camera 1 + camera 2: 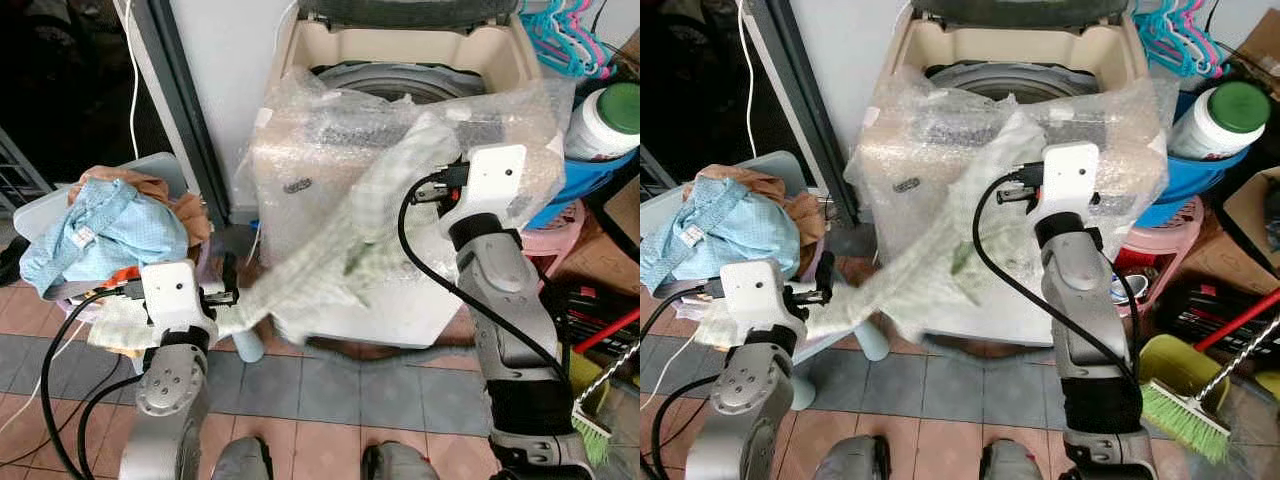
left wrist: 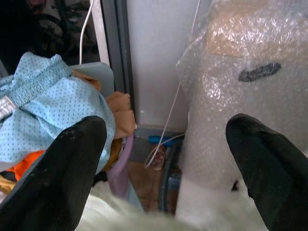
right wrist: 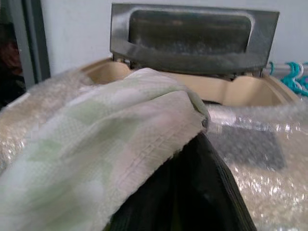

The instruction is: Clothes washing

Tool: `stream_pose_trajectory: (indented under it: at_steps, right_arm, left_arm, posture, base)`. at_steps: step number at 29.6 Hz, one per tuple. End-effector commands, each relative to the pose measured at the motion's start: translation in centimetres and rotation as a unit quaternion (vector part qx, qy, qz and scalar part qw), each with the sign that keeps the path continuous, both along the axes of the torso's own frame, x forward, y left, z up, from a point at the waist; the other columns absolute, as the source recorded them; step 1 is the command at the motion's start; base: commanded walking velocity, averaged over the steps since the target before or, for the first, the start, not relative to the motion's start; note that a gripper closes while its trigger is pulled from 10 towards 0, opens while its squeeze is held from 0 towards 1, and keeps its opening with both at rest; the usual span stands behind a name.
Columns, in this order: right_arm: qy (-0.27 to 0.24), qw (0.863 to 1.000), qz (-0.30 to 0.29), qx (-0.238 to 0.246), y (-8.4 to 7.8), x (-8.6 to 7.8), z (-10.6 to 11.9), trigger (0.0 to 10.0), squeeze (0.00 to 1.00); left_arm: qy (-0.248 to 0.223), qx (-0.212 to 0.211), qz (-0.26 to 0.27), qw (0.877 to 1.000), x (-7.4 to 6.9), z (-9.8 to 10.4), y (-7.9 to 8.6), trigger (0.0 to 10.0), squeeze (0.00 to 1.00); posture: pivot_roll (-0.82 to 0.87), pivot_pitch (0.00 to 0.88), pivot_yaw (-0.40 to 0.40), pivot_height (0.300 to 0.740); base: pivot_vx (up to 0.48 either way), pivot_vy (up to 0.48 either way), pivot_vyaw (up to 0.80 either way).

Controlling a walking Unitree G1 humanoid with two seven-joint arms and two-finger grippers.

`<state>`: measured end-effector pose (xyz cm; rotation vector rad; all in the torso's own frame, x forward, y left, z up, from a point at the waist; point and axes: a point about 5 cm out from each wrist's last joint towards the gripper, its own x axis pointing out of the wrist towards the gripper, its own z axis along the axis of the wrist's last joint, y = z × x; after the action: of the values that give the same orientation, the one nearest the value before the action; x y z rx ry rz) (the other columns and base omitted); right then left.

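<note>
My right arm rises upright, its end effector (image 1: 1025,140) clamped on the pale green cloth (image 1: 940,255) at the washing machine (image 1: 400,60) rim; my left end effector (image 1: 228,292), fingers apart, sits low beside the cloth's trailing end.

The washing machine (image 1: 400,200) is seen from above and in front by both head views, which share it. It is viewed closely along each wrist camera's fingers, the laundry basket (image 2: 96,77) alongside it in the left.
</note>
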<state>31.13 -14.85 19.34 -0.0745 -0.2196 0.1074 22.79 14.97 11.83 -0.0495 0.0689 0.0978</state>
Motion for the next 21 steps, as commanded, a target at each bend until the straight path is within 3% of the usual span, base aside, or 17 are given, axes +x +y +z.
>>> stream_pose_trajectory:
  at_steps: [1, 4, 5, 7, 15, 21]
  right_arm:
    - [-0.010, 1.000, 0.018, -0.002, 0.5, 0.0, 0.3, 10.0, 0.00]
    - [-0.029, 0.997, 0.059, -0.030, 1.6, 0.2, 0.9, 10.0, 0.00]
    - [-0.052, 0.991, 0.096, -0.083, 2.5, 0.1, 1.3, 10.0, 0.00]
    - [-0.066, 0.985, 0.116, -0.113, 2.9, 0.0, 1.5, 10.0, 0.00]
    - [-0.062, 0.982, 0.137, -0.114, 3.3, -0.6, 0.8, 10.0, 0.00]
    - [-0.090, 0.971, 0.184, -0.127, 5.2, -0.3, 1.8, 10.0, 0.00]
  left_arm:
    - [-0.010, 0.002, -0.001, 1.000, 0.0, 0.3, 0.2, 10.0, 0.00]
    - [-0.015, 0.001, -0.001, 1.000, 0.2, 0.5, 0.2, 10.0, 0.00]
    - [-0.018, -0.001, -0.004, 1.000, 0.3, 0.7, 0.0, 10.0, 0.00]
    - [-0.020, -0.003, -0.006, 1.000, 0.3, 0.7, -0.1, 10.0, 0.00]
    - [-0.014, -0.005, -0.004, 1.000, 0.0, 0.1, -0.2, 10.0, 0.00]
    - [-0.019, 0.001, -0.008, 1.000, 0.5, 0.4, 0.2, 10.0, 0.00]
  posture:
    - [0.02, 0.098, 0.038, 0.740]
    - [0.01, 0.096, 0.040, 0.740]
    - [0.01, 0.096, 0.040, 0.740]
    - [0.01, 0.091, 0.040, 0.740]
    - [0.02, 0.066, 0.022, 0.740]
    - [0.02, 0.058, 0.042, 0.740]
  base:
    - [0.000, 0.000, 0.00]
    - [0.270, 0.000, 0.00]
    - [0.300, 0.000, 0.00]
    - [0.306, 0.000, 0.00]
    - [0.345, 0.000, 0.00]
    - [0.358, 0.000, 0.00]
